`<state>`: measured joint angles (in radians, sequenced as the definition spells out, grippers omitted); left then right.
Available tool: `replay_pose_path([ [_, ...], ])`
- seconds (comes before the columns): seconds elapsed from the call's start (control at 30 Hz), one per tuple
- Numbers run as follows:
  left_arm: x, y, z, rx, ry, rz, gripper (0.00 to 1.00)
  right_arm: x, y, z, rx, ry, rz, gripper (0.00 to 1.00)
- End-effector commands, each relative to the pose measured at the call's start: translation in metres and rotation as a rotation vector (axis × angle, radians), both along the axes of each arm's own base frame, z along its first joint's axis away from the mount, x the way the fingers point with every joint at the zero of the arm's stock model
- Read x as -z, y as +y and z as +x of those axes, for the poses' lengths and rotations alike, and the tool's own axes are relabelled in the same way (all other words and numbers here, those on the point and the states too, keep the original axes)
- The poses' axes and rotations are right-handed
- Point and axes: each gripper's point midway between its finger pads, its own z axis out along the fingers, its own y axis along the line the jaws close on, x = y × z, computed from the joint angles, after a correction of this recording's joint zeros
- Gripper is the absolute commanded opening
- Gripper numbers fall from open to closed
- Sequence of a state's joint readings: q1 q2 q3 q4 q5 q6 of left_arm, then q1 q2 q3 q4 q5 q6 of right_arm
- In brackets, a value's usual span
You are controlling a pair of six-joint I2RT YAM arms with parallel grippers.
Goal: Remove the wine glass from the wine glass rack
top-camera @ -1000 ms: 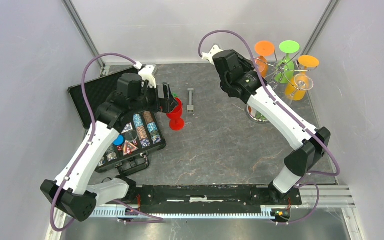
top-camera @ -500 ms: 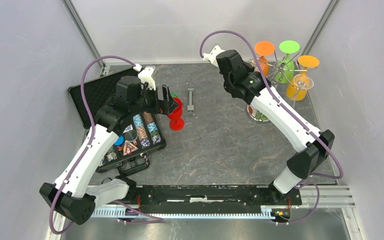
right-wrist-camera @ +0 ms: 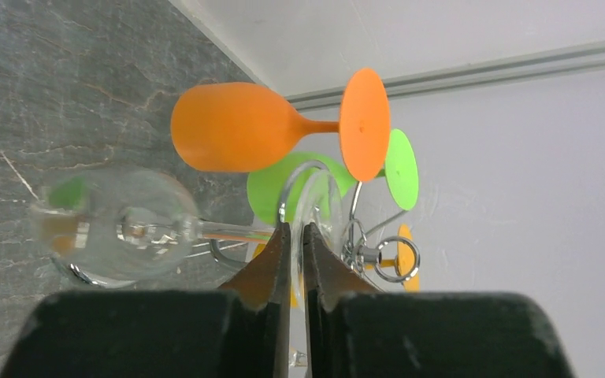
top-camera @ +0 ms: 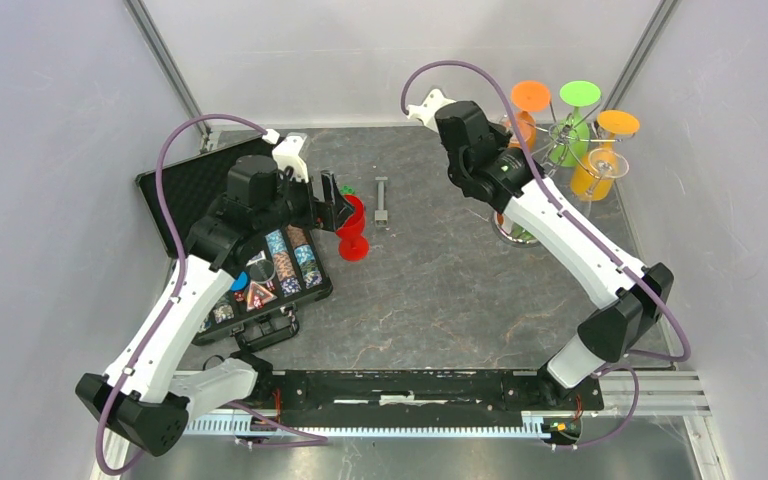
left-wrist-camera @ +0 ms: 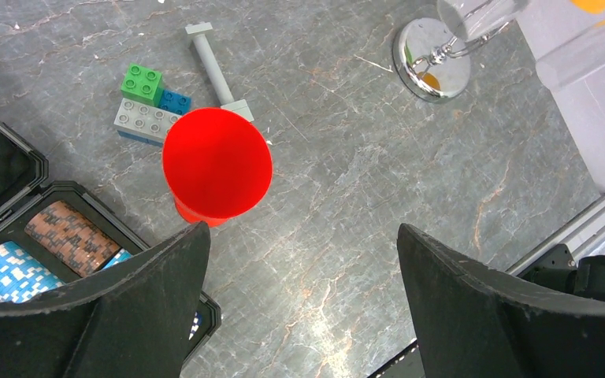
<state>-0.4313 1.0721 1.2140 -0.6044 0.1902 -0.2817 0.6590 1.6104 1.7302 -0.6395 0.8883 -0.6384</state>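
- While the clear wine glass (right-wrist-camera: 118, 232) hangs on the silver wire wine glass rack (right-wrist-camera: 360, 253), far right on the grey veined surface (right-wrist-camera: 47, 79), my right hand (right-wrist-camera: 292, 228) pinches its flat foot.
- My left hand (left-wrist-camera: 301, 230) gapes open over a smooth red goblet (left-wrist-camera: 217, 161).

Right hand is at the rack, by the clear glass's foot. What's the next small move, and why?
Probably ease the right hand back a little, to draw the clear glass out along the wire arm of the rack. The fingers look shut on the foot, which hangs in the wire loop, and the orange glass is close beside it. A short, slow pull tests the grip without knocking that neighbour.
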Motion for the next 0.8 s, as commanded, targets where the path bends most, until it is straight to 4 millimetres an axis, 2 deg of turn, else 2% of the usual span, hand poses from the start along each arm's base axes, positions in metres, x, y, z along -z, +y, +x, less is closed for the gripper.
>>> replay_pose_path([
  [0.0, -0.018, -0.001, 0.002, -0.020, -0.042, -0.064, 0.93, -0.024, -0.019, -0.008, 0.066, -0.101, -0.016, 0.00],
  [0.27, -0.020, -0.002, 0.003, -0.018, -0.050, -0.069, 0.94, -0.032, -0.030, -0.011, 0.108, -0.199, -0.063, 0.00],
  [0.47, -0.021, -0.001, 0.003, -0.021, -0.055, -0.066, 0.94, -0.045, -0.030, -0.012, 0.099, -0.248, -0.056, 0.00],
  [0.67, -0.027, 0.000, 0.004, -0.022, -0.072, -0.066, 0.95, -0.074, -0.011, -0.023, -0.001, -0.307, 0.014, 0.00],
  [0.77, -0.027, -0.001, 0.005, -0.022, -0.072, -0.065, 0.95, -0.079, -0.004, -0.024, -0.033, -0.309, 0.021, 0.00],
])
